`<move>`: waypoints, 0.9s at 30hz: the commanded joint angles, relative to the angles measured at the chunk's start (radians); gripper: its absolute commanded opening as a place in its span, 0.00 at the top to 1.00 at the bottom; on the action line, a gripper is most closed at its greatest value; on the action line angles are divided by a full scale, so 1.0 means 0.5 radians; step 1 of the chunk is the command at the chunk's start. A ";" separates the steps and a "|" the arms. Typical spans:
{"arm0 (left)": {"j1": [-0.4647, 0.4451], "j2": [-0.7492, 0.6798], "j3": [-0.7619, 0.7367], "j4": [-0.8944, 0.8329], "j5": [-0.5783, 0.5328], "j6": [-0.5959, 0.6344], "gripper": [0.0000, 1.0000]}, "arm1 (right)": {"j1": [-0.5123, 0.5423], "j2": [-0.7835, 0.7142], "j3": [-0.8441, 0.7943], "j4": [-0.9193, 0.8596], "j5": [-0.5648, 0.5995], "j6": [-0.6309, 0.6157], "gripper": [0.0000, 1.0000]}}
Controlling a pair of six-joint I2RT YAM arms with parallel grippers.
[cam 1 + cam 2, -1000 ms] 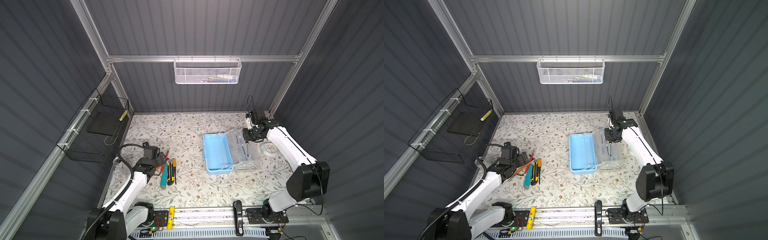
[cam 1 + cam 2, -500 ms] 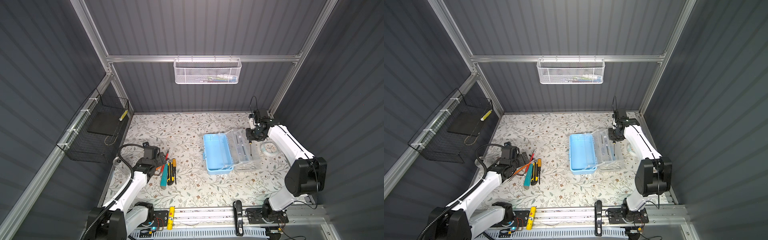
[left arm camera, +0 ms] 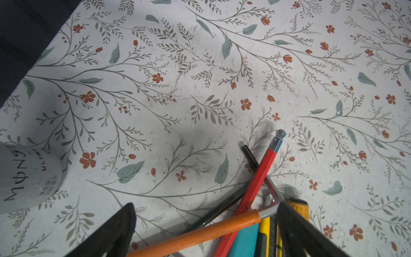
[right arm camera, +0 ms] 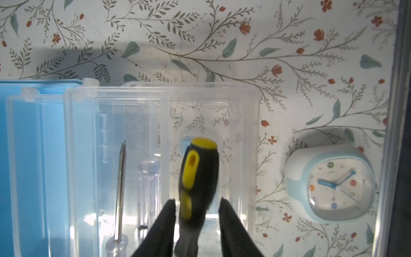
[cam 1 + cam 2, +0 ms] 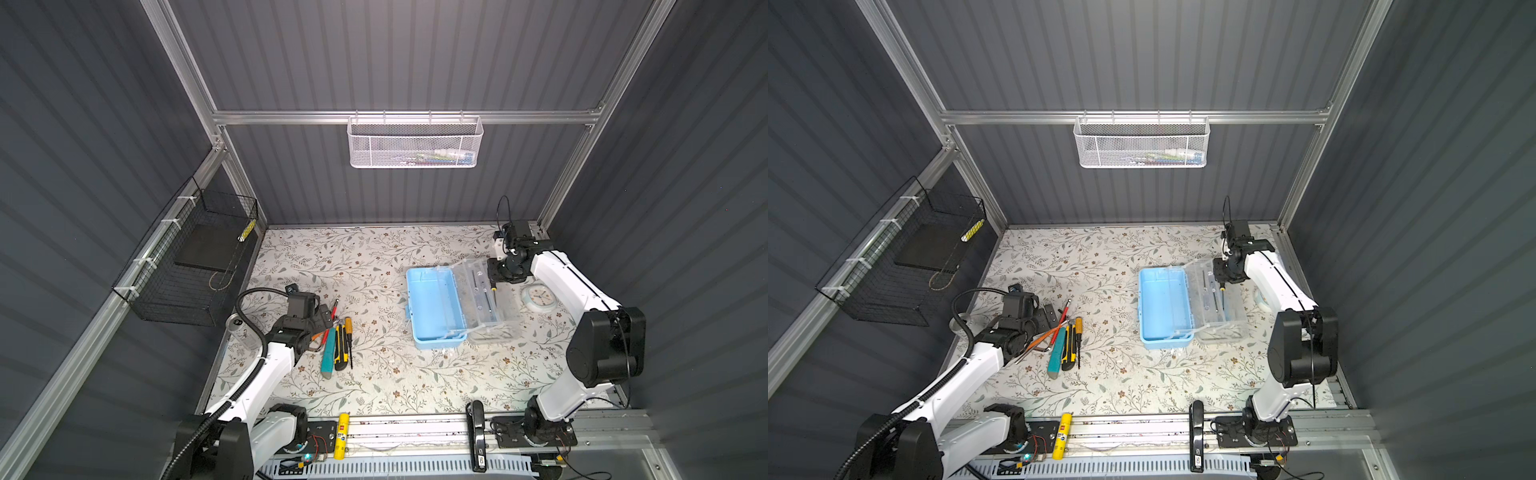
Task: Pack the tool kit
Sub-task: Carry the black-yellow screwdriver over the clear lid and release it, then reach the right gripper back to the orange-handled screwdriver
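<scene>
The tool kit's light-blue box (image 5: 434, 307) (image 5: 1163, 307) lies open mid-table, its clear lid (image 5: 486, 303) folded out to the right. My right gripper (image 5: 494, 276) (image 4: 196, 207) hovers over the lid's far end, open, with a gap on each side of a black-and-yellow screwdriver (image 4: 199, 173) lying in the lid. Two clear-handled screwdrivers (image 4: 121, 178) lie beside it. My left gripper (image 5: 322, 322) (image 3: 205, 207) is open over a pile of loose tools. The pile holds an orange-sleeved hex key (image 3: 200, 233), a red one (image 3: 258, 182), a yellow-black utility knife (image 5: 340, 347) and a yellow-handled screwdriver (image 5: 349, 336).
A small blue-and-white clock (image 5: 539, 297) (image 4: 331, 182) sits right of the lid by the wall. A drinks can (image 5: 241, 328) (image 3: 26, 175) stands left of my left gripper. A white mesh basket (image 5: 415, 143) hangs on the back wall and a black wire basket (image 5: 191, 257) on the left wall.
My right gripper's jaws have parted from the black-and-yellow screwdriver after shifting slightly toward the back right. My left arm has not moved.
</scene>
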 commanded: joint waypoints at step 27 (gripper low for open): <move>0.011 -0.176 0.052 -0.194 -0.045 -0.096 0.01 | 1.461 0.764 0.741 0.279 -0.600 0.415 0.54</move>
